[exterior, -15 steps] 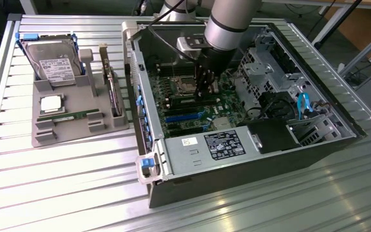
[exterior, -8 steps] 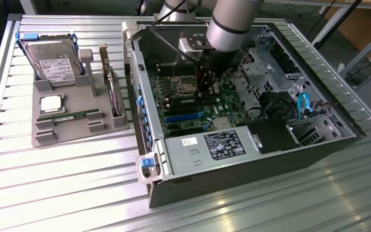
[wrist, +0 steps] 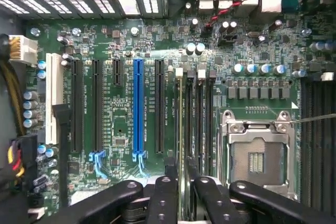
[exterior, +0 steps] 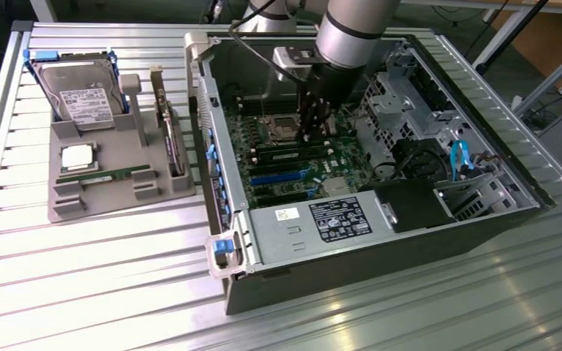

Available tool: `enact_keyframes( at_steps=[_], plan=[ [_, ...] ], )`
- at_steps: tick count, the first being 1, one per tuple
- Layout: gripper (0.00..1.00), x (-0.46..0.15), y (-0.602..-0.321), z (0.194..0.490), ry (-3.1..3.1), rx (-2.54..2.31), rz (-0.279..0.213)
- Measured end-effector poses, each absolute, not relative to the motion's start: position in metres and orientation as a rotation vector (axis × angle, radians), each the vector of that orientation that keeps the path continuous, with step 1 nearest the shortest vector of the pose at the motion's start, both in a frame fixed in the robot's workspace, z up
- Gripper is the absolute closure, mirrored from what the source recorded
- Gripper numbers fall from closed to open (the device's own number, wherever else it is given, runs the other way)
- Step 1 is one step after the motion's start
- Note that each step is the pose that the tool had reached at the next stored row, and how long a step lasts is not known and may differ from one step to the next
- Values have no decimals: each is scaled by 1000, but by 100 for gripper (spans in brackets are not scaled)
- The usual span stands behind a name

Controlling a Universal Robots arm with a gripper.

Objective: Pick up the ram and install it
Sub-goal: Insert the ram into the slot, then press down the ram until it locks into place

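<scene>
The ram (wrist: pixel 181 124) is a thin green stick seen edge-on, standing along a memory slot beside the empty processor socket (wrist: pixel 255 156). My gripper (wrist: pixel 181 167) has its black fingers (wrist: pixel 170 174) on both sides of the stick's near end, slightly open around it. In the exterior view the gripper (exterior: pixel 312 139) reaches straight down into the open computer case (exterior: pixel 515 212), over the motherboard (exterior: pixel 291 164) near the socket. The stick's lower edge meets the slot; how deep it sits I cannot tell.
A grey holder tray (exterior: pixel 76 212) stands at the exterior view's left with a hard drive (exterior: pixel 81 91), a silver processor (exterior: pixel 78 156), an upright expansion card (exterior: pixel 169 131) and another flat green stick (exterior: pixel 103 176). A blue slot (wrist: pixel 137 108), the power supply (exterior: pixel 320 219) and cables (exterior: pixel 456 157) crowd the case.
</scene>
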State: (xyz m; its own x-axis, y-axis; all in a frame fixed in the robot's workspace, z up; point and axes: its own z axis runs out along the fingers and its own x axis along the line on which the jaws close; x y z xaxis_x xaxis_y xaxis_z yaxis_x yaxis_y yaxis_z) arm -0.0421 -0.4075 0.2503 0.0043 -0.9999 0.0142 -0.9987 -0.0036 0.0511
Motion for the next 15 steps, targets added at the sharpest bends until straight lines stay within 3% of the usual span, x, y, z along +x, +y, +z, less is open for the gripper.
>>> enact_keyframes(
  at_steps=[1, 2, 7, 8, 15],
  plan=[
    [81, -42, -406, 253, -2184, 2193, -40],
    [90, -35, -406, 253, -2184, 2193, -41],
    [90, 41, -406, 253, -2180, 2190, -49],
    [90, 41, -406, 253, -2193, 2200, -24],
    [90, 26, -406, 257, -2199, 2206, -15]
  ],
)
